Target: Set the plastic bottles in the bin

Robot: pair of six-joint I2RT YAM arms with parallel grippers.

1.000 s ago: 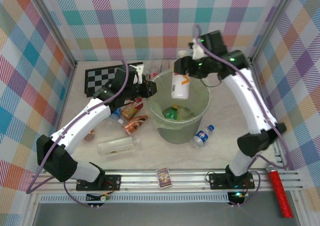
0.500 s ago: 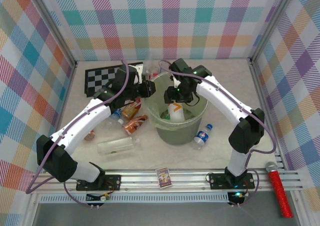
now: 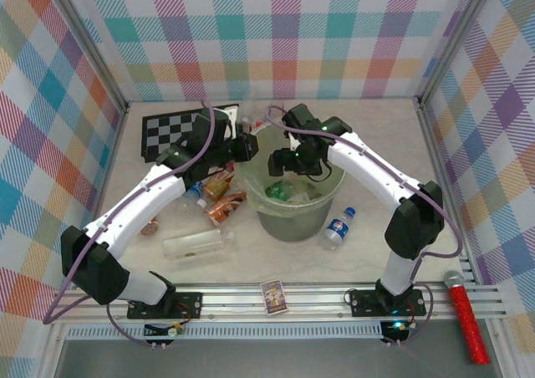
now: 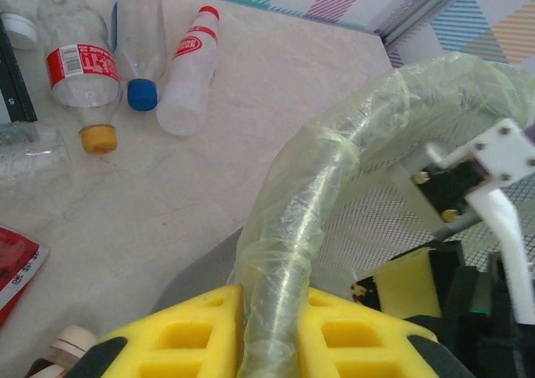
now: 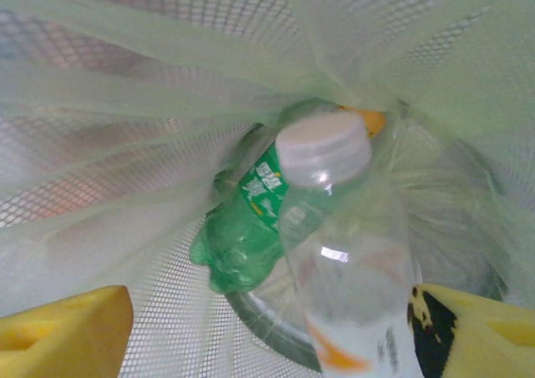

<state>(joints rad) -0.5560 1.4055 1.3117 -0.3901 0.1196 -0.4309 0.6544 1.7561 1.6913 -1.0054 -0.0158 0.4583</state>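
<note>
The top camera shows a pale marbled table (image 3: 393,144) boxed in by walls (image 3: 276,35) of pastel plaid. The bin (image 3: 288,223) stands mid-table. The left gripper (image 3: 247,149) sits at its left rim, and the right gripper (image 3: 292,162) hangs inside its mouth. Out on the table are one blue-labelled bottle (image 3: 338,226) just right of the bin, one long clear bottle (image 3: 196,244) lying front left, and two orange-brown items (image 3: 226,209) beside the bin's left wall. Perhaps two more lie half under the left arm, too hidden to count surely. One checkerboard (image 3: 167,134) lies back left. One card box (image 3: 274,296) and one red glittery stick (image 3: 468,318) lie at the near edge.

The left wrist camera shows that gripper's two yellow pads (image 4: 188,344) pressed together on the bin's rim, pinching it through the liner (image 4: 334,152). It also shows three bottles lying together beyond the bin: a red-labelled bottle (image 4: 75,68) with an orange cap, a blue-capped bottle (image 4: 138,35) and a red-capped bottle (image 4: 188,73).

The right wrist camera looks down into the bin, past mesh and liner. Two bottles lie at the bottom: one green bottle (image 5: 247,227) and one white-capped clear bottle (image 5: 343,261) resting on it. The right gripper's pads (image 5: 63,332) are spread wide at the lower corners and grip nothing.
</note>
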